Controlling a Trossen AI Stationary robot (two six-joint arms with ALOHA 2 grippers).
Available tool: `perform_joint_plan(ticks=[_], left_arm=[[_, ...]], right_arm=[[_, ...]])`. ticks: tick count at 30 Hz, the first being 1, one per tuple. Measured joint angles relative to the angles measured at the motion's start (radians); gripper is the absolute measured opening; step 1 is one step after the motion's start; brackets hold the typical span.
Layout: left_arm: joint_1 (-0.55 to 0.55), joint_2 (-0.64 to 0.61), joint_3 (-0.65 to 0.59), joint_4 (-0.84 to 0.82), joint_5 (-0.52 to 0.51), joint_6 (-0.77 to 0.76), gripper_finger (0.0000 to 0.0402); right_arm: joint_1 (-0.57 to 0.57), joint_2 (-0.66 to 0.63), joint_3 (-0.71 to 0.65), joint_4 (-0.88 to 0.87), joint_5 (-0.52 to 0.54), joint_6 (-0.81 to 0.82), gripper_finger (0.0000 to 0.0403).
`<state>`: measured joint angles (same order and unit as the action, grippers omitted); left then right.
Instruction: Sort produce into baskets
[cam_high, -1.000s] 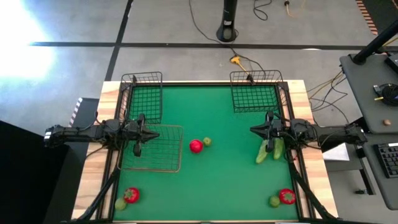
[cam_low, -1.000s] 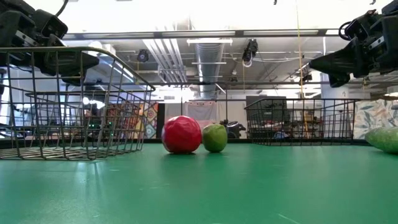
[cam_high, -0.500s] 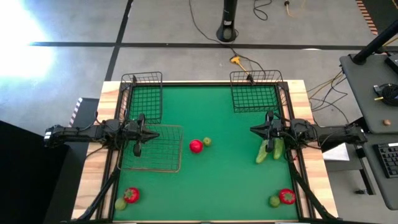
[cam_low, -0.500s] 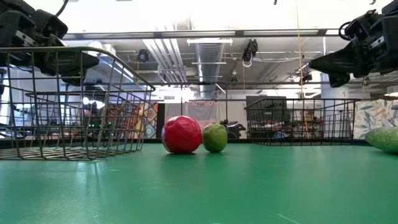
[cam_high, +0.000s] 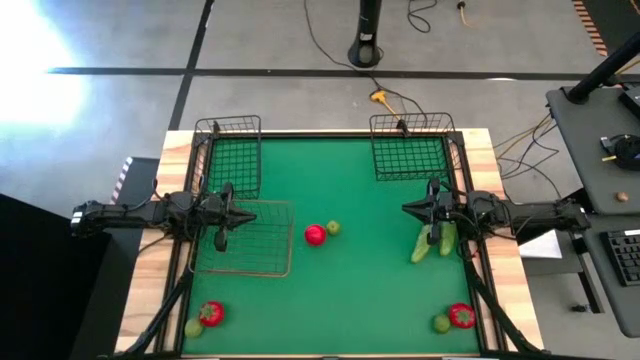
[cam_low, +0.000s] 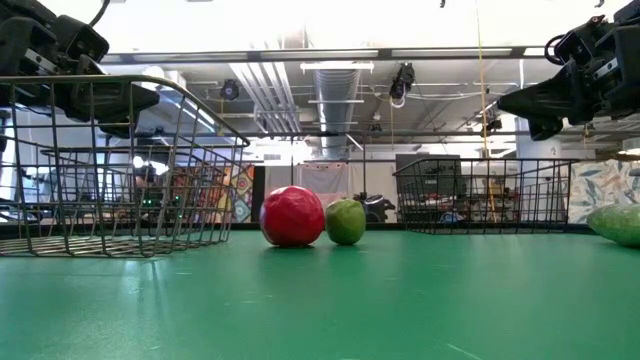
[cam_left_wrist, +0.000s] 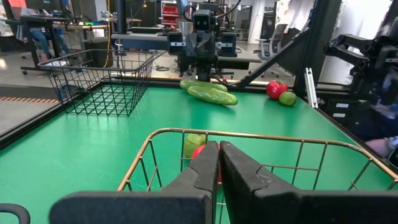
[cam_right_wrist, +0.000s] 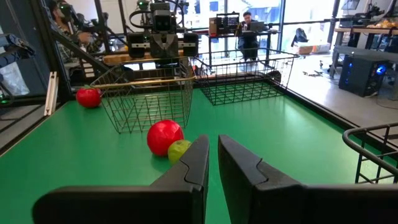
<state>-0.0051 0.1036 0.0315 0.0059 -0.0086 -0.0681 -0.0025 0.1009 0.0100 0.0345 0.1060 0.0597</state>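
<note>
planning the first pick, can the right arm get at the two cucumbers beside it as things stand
Probably yes. The cucumbers lie on open green mat right under the right gripper, outside every basket, nothing on top. The gripper is shut, so it must open first.

Light was bright and even over the green table (cam_high: 350, 290), which cast only faint shadows. Strong glare washed out the floor well beyond the table's left side in the high view. In the low view, ceiling lights (cam_low: 330, 55) above the table blew out to white, and the table's near surface was soft and out of focus.
</note>
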Motion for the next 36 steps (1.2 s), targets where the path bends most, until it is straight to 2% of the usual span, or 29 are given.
perform_joint_plan(ticks=[27,30,33,36], left_arm=[[0.000,0.000,0.000,0.006,0.000,0.000,0.0000],[0.000,0.003,-0.001,0.140,-0.013,-0.035,0.0000],[-0.002,0.014,-0.007,0.411,-0.032,-0.238,0.0000],[-0.001,0.056,-0.009,0.650,-0.072,-0.168,0.0000]], right_arm=[[0.000,0.000,0.000,0.000,0.000,0.000,0.0029],[0.000,0.000,0.000,0.000,0.000,0.000,0.0029],[0.000,0.000,0.000,0.000,0.000,0.000,0.0029],[0.000,0.000,0.000,0.000,0.000,0.000,0.0029]])
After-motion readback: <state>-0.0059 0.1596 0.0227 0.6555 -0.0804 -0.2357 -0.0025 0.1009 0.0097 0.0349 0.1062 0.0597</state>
